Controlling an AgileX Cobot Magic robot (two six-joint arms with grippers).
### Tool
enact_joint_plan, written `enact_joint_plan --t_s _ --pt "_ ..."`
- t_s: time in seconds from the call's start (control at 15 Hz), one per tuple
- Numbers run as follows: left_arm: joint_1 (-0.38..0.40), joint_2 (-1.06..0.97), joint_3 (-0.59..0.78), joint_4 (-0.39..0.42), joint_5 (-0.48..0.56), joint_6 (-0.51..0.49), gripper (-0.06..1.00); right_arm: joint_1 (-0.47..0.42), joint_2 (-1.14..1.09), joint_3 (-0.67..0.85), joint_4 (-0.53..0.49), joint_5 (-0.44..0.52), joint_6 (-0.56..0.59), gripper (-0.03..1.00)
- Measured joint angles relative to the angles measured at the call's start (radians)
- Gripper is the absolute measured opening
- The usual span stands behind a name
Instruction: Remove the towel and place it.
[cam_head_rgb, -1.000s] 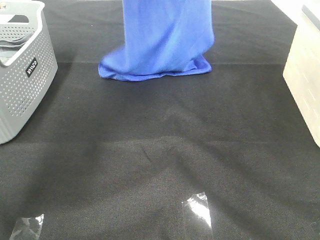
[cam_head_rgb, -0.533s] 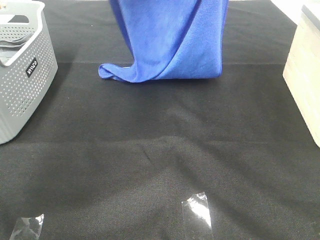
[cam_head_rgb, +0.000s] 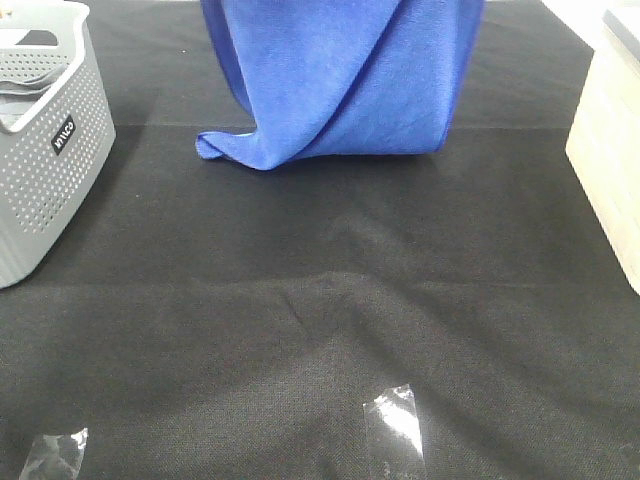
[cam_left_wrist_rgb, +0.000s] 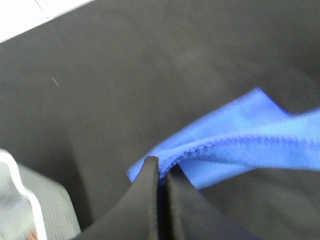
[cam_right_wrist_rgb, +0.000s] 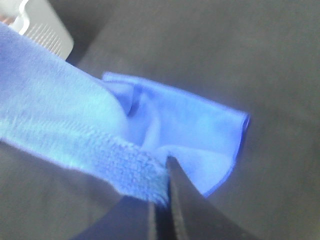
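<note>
Towel had spread wider across the top since a second ago, and its bunched lower edge had pulled out into a straighter hem. It hung from above the exterior high frame over the far middle of the black table cloth. Its lower hem met the cloth, and the lower left corner trailed out flat on it.

Left gripper had both fingers pressed together on the stitched hem. Right gripper was pinched tight on the fuzzy edge, with the rest of the towel sagging below it.

Grey perforated basket stood at the left edge, well apart from the towel. Cream bin stood at the right edge, also apart. Two clear tape pieces lay on the near cloth. Nothing sat between the towel and the open middle of the cloth.
</note>
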Motion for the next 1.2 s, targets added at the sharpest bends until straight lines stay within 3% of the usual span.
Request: enact_joint_plan --t_s 0.33,0.53,1.07,1.2 --pt "0.0 -0.417 0.665 -0.09 -0.001 -0.007 0.0 0.002 -0.285 0.409 0.016 -0.001 0.035 0.01" --pt "-0.005 -0.612 0.919 -0.205 -0.01 -0.002 0.0 0.005 -0.436 0.597 0.049 -0.001 0.071 0.01" --pt "-0.006 -0.994 1.361 -0.51 -0.03 0.008 0.0 0.009 -0.825 1.031 0.126 -0.002 0.189 0.01" --pt "-0.006 -1.043 1.402 -0.558 -0.03 0.008 0.0 0.009 -0.898 1.08 0.14 -0.001 0.201 0.01"
